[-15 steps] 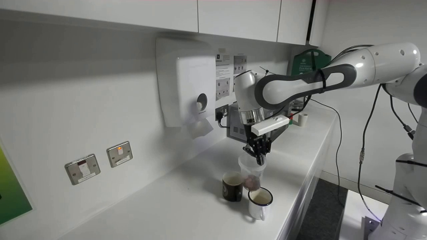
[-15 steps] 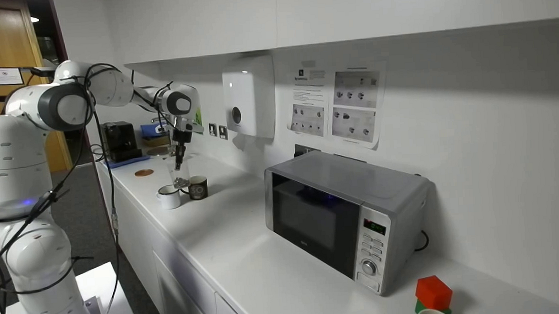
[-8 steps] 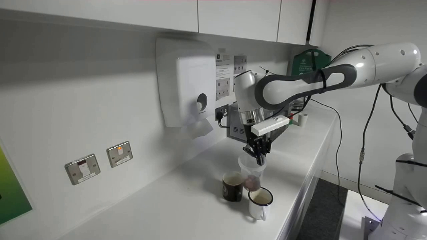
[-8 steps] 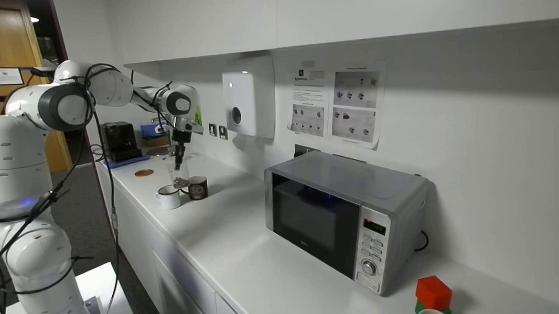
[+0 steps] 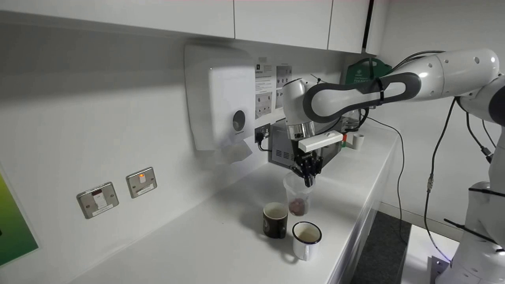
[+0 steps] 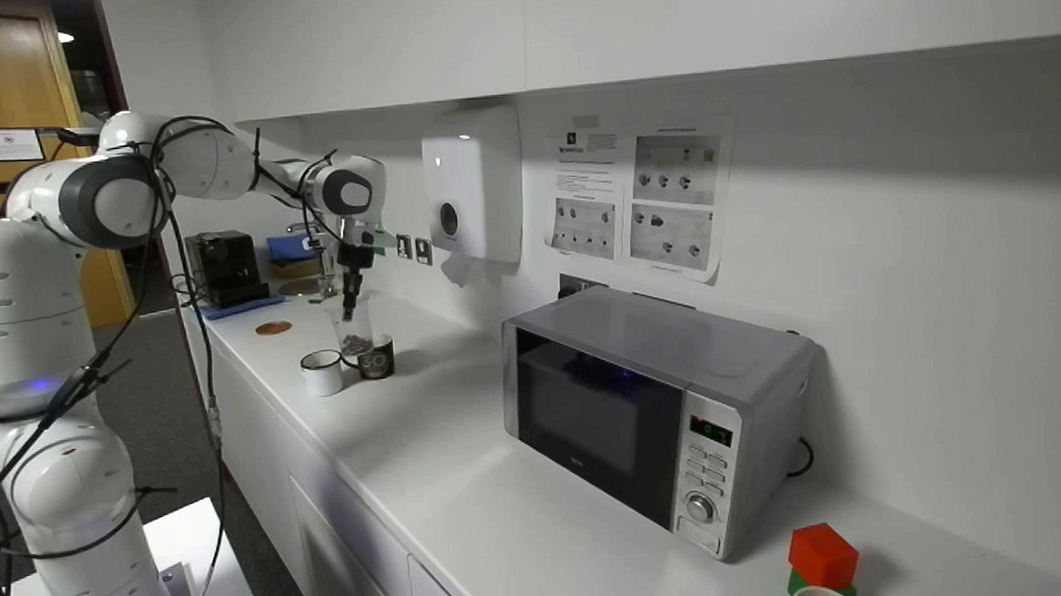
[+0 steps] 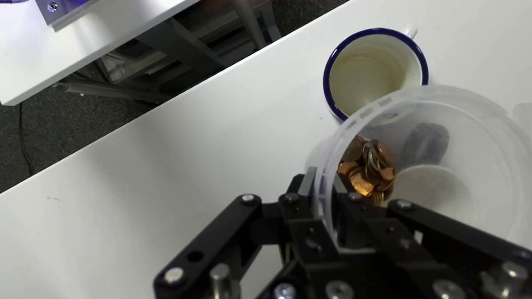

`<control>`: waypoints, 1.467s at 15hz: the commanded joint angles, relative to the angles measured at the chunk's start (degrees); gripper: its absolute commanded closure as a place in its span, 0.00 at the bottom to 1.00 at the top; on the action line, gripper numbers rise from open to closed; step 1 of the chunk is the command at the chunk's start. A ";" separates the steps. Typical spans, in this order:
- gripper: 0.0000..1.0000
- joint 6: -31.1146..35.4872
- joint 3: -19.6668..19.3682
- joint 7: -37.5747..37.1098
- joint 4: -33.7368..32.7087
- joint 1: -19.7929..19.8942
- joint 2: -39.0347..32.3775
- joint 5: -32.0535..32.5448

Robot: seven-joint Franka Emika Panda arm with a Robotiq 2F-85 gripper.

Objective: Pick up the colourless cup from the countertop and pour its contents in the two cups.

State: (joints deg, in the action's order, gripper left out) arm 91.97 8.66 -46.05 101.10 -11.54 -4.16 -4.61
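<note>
The colourless cup (image 5: 294,195) hangs above the white countertop (image 5: 197,244), coins (image 7: 370,174) gathered at its bottom. My gripper (image 7: 326,187) is shut on its rim, one finger inside and one outside. The two cups stand upright on the counter: the dark mug (image 5: 273,227) nearer the wall, the white mug (image 5: 305,248) nearer the front edge. In the wrist view the see-through cup overlaps the blue-rimmed opening of the white mug (image 7: 365,83), which looks bare inside. In an exterior view the cup's base overlaps the top of the dark mug (image 6: 380,365).
A silver microwave (image 6: 636,401) stands against the wall farther along the counter, with a red block (image 6: 823,557) beyond it. A paper dispenser (image 5: 230,102) is mounted on the wall beside the arm. The counter's front edge (image 7: 166,101) drops to a dark floor.
In the last half second the cup, with my gripper on it, has risen slightly and moved away from the white mug, toward the wall side. The white mug has shifted and turned a little.
</note>
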 commanded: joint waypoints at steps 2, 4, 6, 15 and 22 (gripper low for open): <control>0.98 0.77 -1.10 -1.14 4.37 1.84 6.94 -0.96; 0.98 0.40 -1.08 -3.00 5.79 2.16 8.45 0.76; 0.98 -0.31 -0.83 -5.42 7.76 2.37 9.78 2.64; 0.98 -2.73 1.42 -21.96 13.15 2.19 13.68 6.34; 0.98 -5.44 6.37 -36.82 9.87 0.33 11.09 7.89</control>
State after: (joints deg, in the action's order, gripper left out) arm 89.64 13.29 -77.11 113.26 -10.57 7.18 1.78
